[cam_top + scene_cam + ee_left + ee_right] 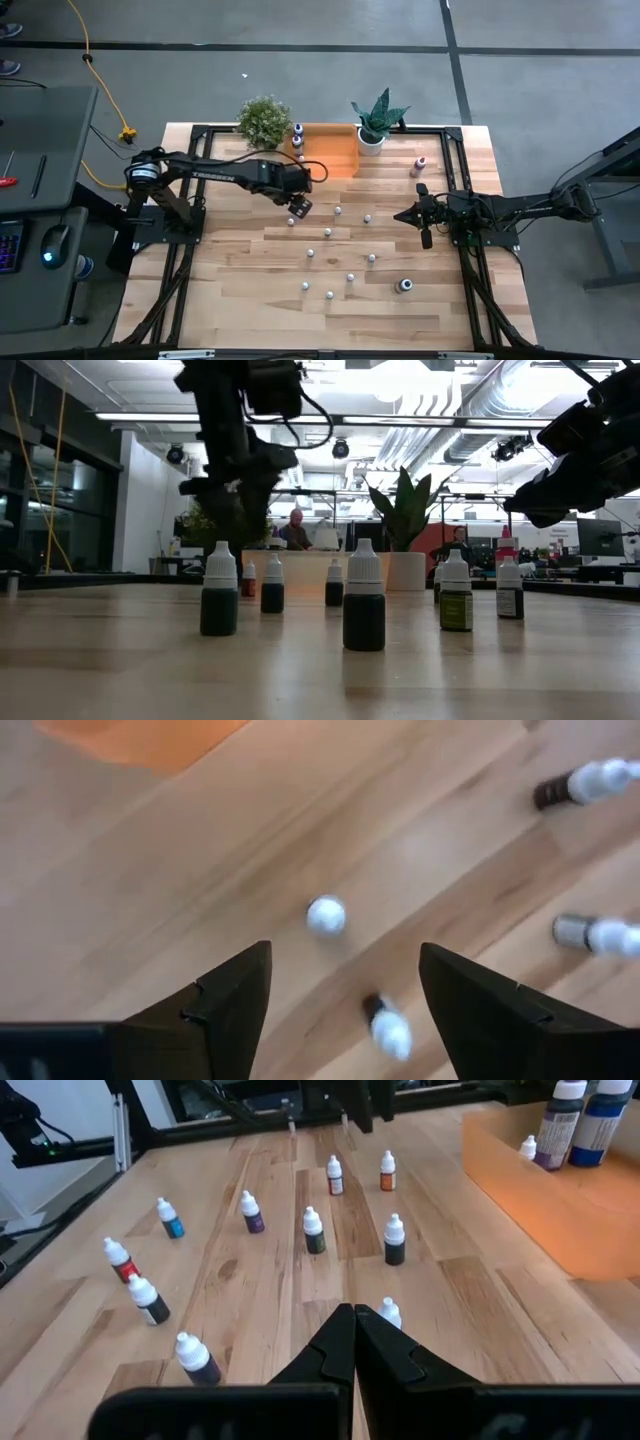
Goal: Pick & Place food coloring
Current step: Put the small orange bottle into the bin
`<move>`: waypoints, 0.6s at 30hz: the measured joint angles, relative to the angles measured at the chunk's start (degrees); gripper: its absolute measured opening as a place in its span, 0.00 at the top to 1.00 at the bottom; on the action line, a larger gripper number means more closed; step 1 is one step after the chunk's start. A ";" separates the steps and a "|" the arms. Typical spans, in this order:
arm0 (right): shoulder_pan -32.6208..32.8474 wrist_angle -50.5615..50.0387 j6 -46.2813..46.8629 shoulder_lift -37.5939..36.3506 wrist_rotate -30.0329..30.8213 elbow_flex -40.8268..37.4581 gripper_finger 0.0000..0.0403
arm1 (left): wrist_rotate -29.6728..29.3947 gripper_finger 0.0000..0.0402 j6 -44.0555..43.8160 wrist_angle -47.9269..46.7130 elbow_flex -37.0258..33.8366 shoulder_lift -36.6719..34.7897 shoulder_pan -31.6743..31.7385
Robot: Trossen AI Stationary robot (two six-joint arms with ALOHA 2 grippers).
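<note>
Left gripper [345, 995], jaws open, hovers mid-frame over a white-capped bottle [326, 916] to straddle it. Right gripper [353, 1342], jaws closed, waits right of centre. Orange tray [330, 150] upper centre likely the destination.

In the left wrist view the small bottles [326, 915] are blurred, their colours unreadable.

Food coloring bottles [328, 233] scattered across table [240, 300].
</note>
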 joint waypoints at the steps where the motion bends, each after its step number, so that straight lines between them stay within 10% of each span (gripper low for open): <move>1: 0.02 0.23 0.00 0.15 0.00 0.00 1.00 | -0.03 0.38 -0.10 -0.38 -0.04 0.45 0.00; 18: 0.01 -0.12 0.00 0.43 -0.02 0.00 1.00 | -9.06 0.38 -4.97 6.28 -4.04 3.40 -1.81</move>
